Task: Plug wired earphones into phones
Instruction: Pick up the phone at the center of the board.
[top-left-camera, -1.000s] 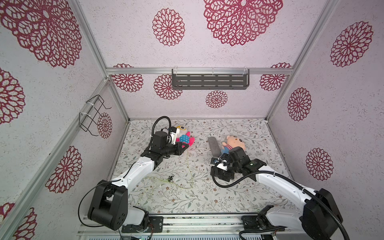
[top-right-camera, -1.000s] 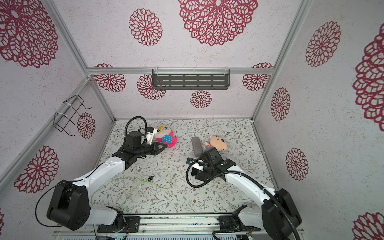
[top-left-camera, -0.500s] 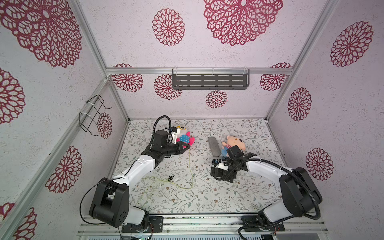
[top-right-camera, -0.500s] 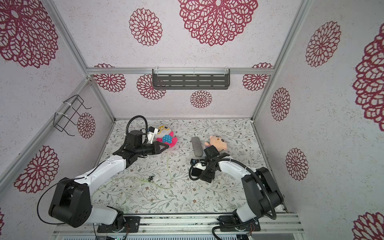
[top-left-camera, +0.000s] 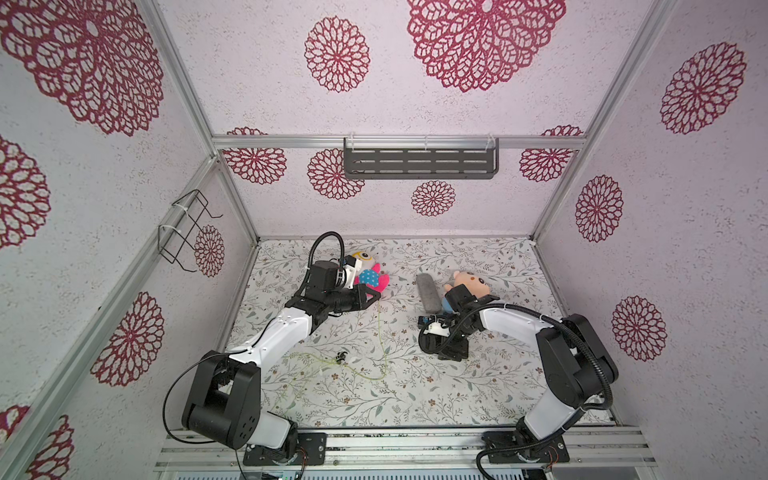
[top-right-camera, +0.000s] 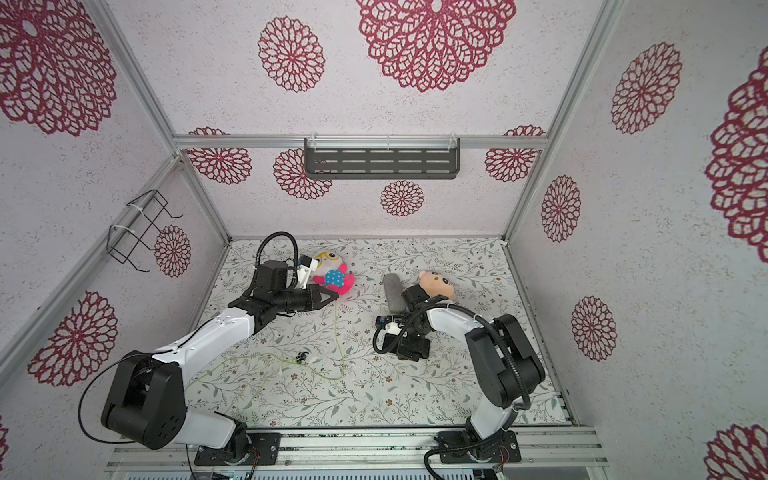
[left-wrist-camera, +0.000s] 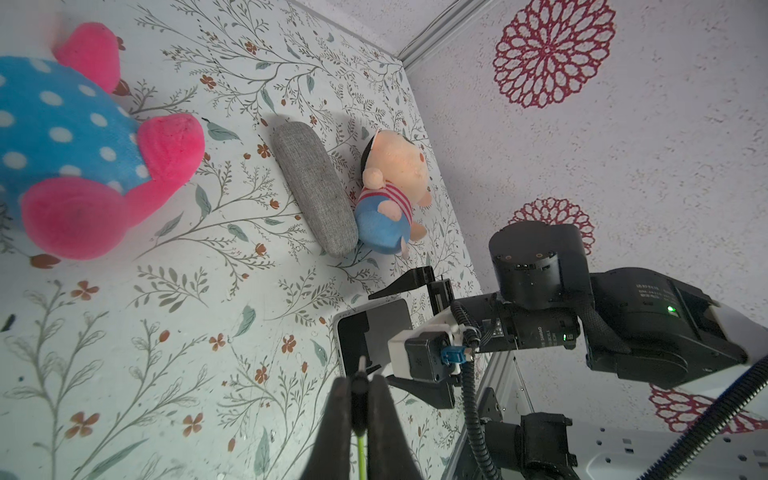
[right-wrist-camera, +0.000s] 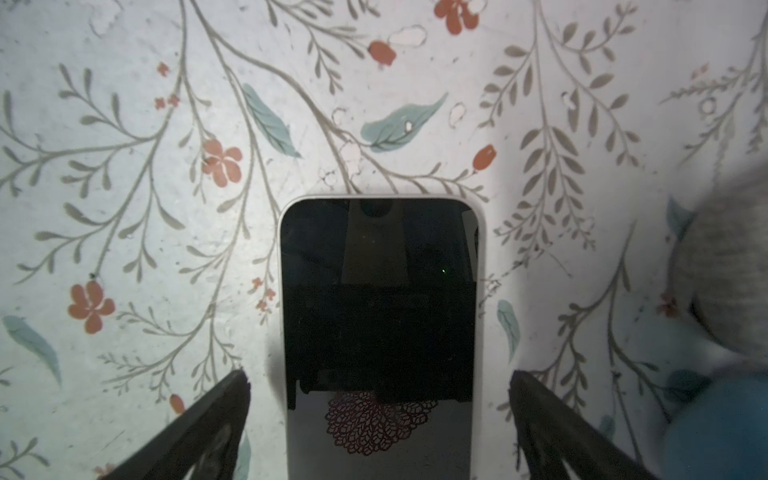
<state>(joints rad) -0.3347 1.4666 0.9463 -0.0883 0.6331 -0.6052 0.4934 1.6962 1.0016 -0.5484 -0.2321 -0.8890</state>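
L pincer (left-wrist-camera: 360, 384): pressed shut on earphones (left-wrist-camera: 361, 368) plug end, raised, left-centre.
R pincer (right-wrist-camera: 378, 376): spread wide, fingers either side of phone (right-wrist-camera: 378, 282).
Phone: flat on worktop (top-left-camera: 415, 399), right of centre, screen up.
Earphones: cord (top-left-camera: 380, 332) runs down over mid worktop; buds (top-left-camera: 342, 355) near-left.

Papered enclosure with a floral-print surface.
Walls (top-left-camera: 457, 104): pale, rough-textured, printed with crimson flower medallions of several sizes. Aluminium struts (top-left-camera: 399, 142): silver, along the corners and across the back wall. Slotted shelf (top-left-camera: 419, 163): dark grey, tied under the back strut with white ties. Wire rack (top-left-camera: 187, 232): black, tied to a side-wall strut. Surface (top-left-camera: 478, 386): white, with grey-green sprigs and small rust-red flowers. Metal rail (top-left-camera: 415, 449): slotted, along the near edge. Light: even and diffuse.
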